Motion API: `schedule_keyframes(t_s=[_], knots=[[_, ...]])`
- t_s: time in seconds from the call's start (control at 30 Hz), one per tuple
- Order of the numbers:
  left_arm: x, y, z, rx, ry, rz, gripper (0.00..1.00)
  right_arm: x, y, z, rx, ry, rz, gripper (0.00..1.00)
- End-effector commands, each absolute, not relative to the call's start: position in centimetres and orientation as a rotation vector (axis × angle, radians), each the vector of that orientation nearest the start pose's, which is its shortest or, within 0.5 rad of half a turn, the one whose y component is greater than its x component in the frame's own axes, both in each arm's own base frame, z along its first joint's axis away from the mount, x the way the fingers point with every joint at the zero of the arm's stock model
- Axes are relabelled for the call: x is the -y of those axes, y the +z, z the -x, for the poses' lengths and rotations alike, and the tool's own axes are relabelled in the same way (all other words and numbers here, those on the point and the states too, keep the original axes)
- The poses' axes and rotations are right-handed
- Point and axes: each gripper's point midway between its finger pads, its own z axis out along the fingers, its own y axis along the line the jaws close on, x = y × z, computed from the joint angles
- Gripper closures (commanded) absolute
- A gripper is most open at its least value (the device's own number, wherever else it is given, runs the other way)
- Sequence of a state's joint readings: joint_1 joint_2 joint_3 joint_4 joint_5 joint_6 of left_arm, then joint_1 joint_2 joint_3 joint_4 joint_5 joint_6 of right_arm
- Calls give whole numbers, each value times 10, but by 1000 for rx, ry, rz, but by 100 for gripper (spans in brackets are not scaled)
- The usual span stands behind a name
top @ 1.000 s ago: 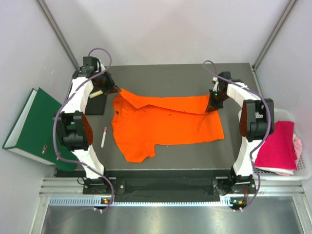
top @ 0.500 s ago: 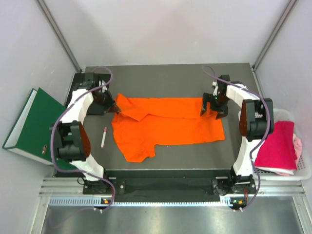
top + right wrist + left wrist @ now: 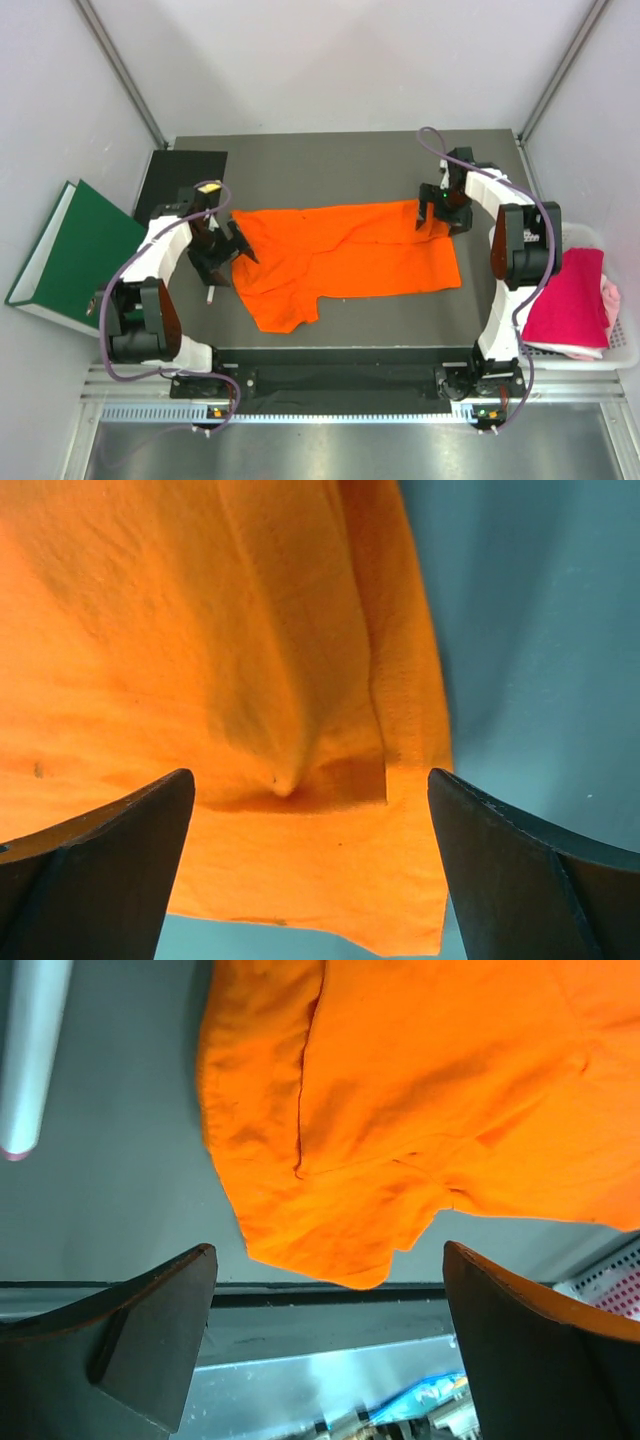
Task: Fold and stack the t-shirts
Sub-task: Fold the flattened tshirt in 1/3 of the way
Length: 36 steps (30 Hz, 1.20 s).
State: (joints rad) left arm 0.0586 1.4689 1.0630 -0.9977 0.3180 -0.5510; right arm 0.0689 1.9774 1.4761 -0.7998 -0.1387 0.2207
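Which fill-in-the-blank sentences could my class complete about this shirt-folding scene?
1. The spread t-shirt on the table is ___ in colour.
2. The magenta t-shirt lies in a white ___ at the table's right end.
3. The left gripper and the right gripper are both ___, holding nothing.
4. The binder left of the table is ___.

Missing words: orange; basket; open; green.

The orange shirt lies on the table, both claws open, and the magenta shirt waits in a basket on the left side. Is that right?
Not quite. The basket with the magenta shirt sits on the right side, as the top view shows. The rest stands.
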Motion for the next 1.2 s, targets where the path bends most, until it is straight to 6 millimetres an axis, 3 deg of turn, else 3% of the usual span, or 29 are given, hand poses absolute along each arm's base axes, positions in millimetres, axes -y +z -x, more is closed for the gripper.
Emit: schedule_keyframes(t_s=[0.0, 0.1, 0.3, 0.4, 0.47, 0.67, 0.73, 0.8, 0.83, 0.87, 0.97, 1.17], knots=[[50, 136, -282, -2696, -491, 795, 1, -49, 90, -427, -2685, 203, -213, 0], [44, 144, -306, -2640, -463, 757, 1, -45, 89, -436, -2654, 174, -228, 0], [37, 117, -350, -2666, -427, 711, 1, -48, 79, -456, -2601, 202, -261, 0], [36, 104, -371, -2682, -430, 712, 1, -54, 75, -465, -2578, 242, -269, 6], [36, 95, -383, -2685, -429, 713, 1, -58, 72, -472, -2555, 267, -265, 23], [31, 70, -408, -2712, -405, 715, 7, -67, 58, -486, -2554, 329, -267, 49], [31, 67, -416, -2710, -406, 714, 11, -70, 59, -489, -2546, 351, -259, 68], [31, 67, -426, -2694, -414, 709, 24, -70, 58, -491, -2542, 353, -249, 88], [32, 67, -430, -2692, -421, 706, 34, -70, 58, -492, -2540, 351, -245, 93], [32, 67, -433, -2688, -422, 711, 62, -70, 59, -493, -2537, 349, -247, 95], [33, 64, -445, -2686, -440, 709, 99, -68, 65, -495, -2521, 331, -246, 99], [33, 74, -467, -2644, -458, 692, 100, -62, 75, -503, -2488, 294, -247, 100]])
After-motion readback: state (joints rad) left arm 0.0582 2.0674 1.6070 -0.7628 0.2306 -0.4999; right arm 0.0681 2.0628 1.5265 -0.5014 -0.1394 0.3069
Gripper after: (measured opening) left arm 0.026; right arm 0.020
